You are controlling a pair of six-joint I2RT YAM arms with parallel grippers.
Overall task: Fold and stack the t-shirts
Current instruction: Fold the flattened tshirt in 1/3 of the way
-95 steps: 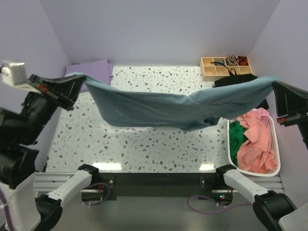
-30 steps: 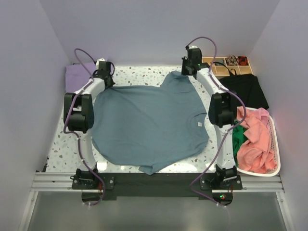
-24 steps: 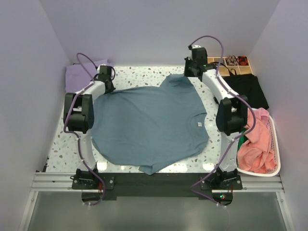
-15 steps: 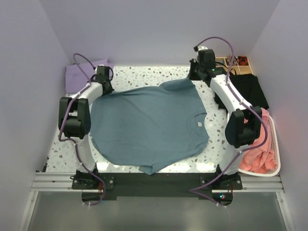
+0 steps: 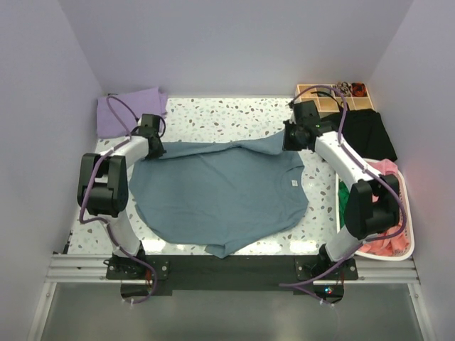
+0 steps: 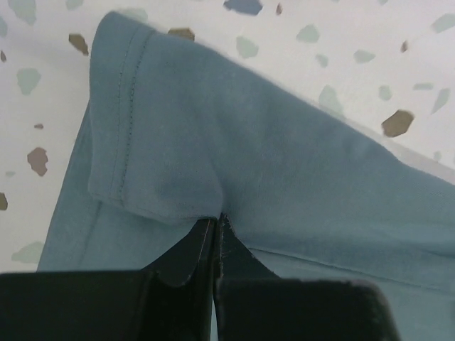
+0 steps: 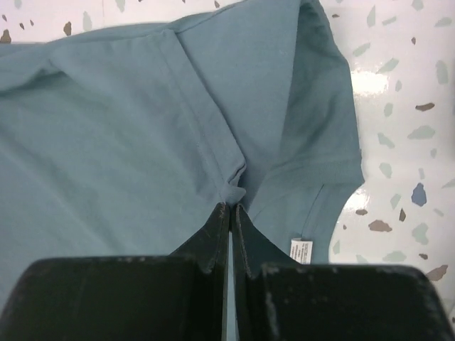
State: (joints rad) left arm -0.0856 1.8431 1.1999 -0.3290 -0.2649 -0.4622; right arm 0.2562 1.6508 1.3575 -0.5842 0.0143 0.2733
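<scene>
A large slate-blue t-shirt (image 5: 220, 199) lies spread on the speckled table, its far edge folded a little toward the near side. My left gripper (image 5: 153, 146) is shut on its far-left part, pinching a fold of cloth (image 6: 284, 142) beside a sleeve hem, with the tips (image 6: 215, 217) pressed together. My right gripper (image 5: 290, 139) is shut on the far-right part, its tips (image 7: 231, 206) nipping a pucker of cloth (image 7: 106, 142) near the white label (image 7: 301, 249). A lavender t-shirt (image 5: 128, 110) lies folded at the far-left corner. Salmon-pink t-shirts (image 5: 384, 170) fill the basket.
A white basket (image 5: 409, 213) at the right edge holds pink and green cloth (image 5: 346, 199), partly behind my right arm. Behind it lies a black cloth (image 5: 366, 135), and a wooden compartment box (image 5: 334, 98) stands at the far right. Lilac walls close in the table.
The blue t-shirt went from hanging stretched in the air to lying on the table. Over the last second both grippers pulled its far edge toward the near side, folding it over.
</scene>
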